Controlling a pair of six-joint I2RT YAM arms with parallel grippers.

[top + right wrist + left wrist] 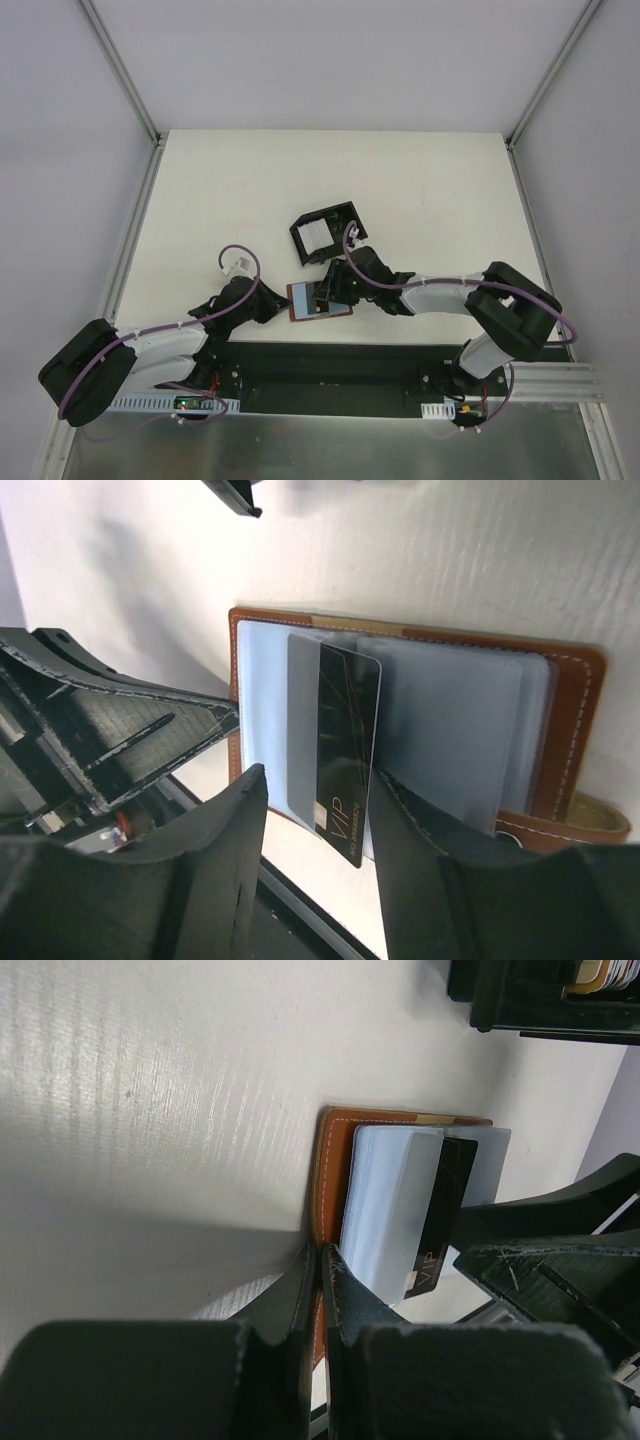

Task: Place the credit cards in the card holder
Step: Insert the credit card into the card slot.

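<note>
Two arms: both meet at the wallet [578,705], the left one at its left end and the right one over its middle.
Wallet: brown leather with pale stitching, lying open and flat on the table [220,200], inner side up.
Left gripper [320,1255]: closed tight on the wallet's left edge. A strip of the leather shows pinched between its two fingers.
Right gripper [320,785]: jaws about half apart, with one finger on each side of the black card's lettered end. Neither pad visibly presses on the card, so it has hold of nothing.
Black card [347,730]: glossy, with gold "VIP" lettering. It lies on the wallet's inner face on top of the pale cards. Its lettered end juts past the wallet's edge towards the right gripper, and its other end lies well inside the stitched border.
Cards [450,730]: pale blue-grey, overlapping one another in the wallet's pockets. They fill most of its inner face. How many there are cannot be told.
Holder [325,214]: black and open-topped, standing on the table just beyond the wallet's far side. It is near the wallet but not touching it, and sits skewed to the wallet's long edge.
White card [316,238]: sits inside the holder, in the half on the left arm's side. Whether it is one card or several cannot be told.
</note>
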